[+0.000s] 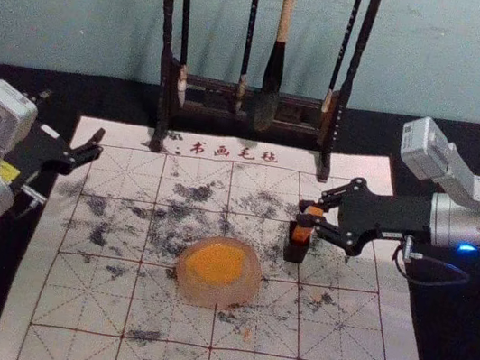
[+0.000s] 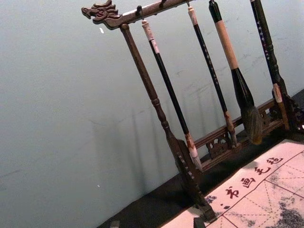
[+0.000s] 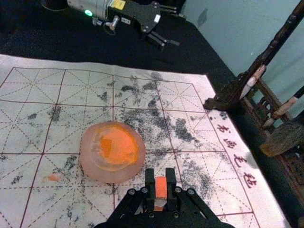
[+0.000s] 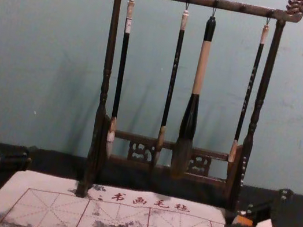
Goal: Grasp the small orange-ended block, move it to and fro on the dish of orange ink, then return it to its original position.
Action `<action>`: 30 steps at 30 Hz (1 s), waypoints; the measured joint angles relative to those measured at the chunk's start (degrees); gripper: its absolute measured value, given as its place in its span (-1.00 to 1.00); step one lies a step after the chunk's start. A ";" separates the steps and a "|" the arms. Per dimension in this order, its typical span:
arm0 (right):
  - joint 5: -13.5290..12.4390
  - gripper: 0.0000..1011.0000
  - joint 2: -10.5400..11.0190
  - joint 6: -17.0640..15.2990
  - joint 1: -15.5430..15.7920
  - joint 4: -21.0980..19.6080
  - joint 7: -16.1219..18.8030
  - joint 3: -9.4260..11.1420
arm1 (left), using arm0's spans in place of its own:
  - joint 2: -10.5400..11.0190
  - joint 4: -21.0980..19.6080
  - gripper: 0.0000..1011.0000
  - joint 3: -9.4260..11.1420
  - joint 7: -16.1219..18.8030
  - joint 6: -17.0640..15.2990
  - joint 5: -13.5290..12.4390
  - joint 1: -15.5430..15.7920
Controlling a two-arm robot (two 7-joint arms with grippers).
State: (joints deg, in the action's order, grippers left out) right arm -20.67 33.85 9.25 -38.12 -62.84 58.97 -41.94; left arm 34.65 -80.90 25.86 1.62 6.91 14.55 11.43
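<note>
Dish of orange ink (image 1: 214,298), lower middle of the head view, on the marked mat (image 1: 337,346): rounded and loose-looking. Pressed hard during the to-and-fro, it could slide or tip; ink could drip on the way back. Small black holder (image 1: 294,253), just right of centre, beyond and to the right of the dish. Block (image 1: 303,234), the task's piece: orange, its lower end at the holder's mouth, leaning in the chest view with its top toward the right; how deep it sits I cannot tell. Right claw (image 1: 309,213), right of centre: fingers pinching the block near its top. If I lift along a slant, the lower end could catch the holder's wall and drag it or knock it over. The high grip leaves a long free end, so rubbing on the dish could swivel the block, and a changed lean would make it miss the mouth on return. Left claw (image 1: 74,115), parked at the left of the frame, fingers spread. Brush rack (image 4: 240,8), upper part of the chest view, brushes (image 4: 201,69) hanging: a wide swing of my right arm toward it could set them knocking.
</note>
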 joint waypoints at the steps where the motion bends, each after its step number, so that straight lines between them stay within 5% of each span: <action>1: 0.00 -0.73 0.00 0.00 0.00 0.00 0.00 0.00 | 0.00 0.00 0.98 0.00 0.00 0.00 0.00 0.00; 30: 2.19 -0.73 -2.43 0.88 -0.33 4.40 -1.17 -0.70 | 0.00 0.00 0.98 0.00 0.00 0.00 0.00 0.00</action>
State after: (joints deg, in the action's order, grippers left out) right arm -18.48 31.42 10.12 -38.45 -58.44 57.80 -42.63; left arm 34.65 -80.90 25.86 1.62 6.91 14.55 11.43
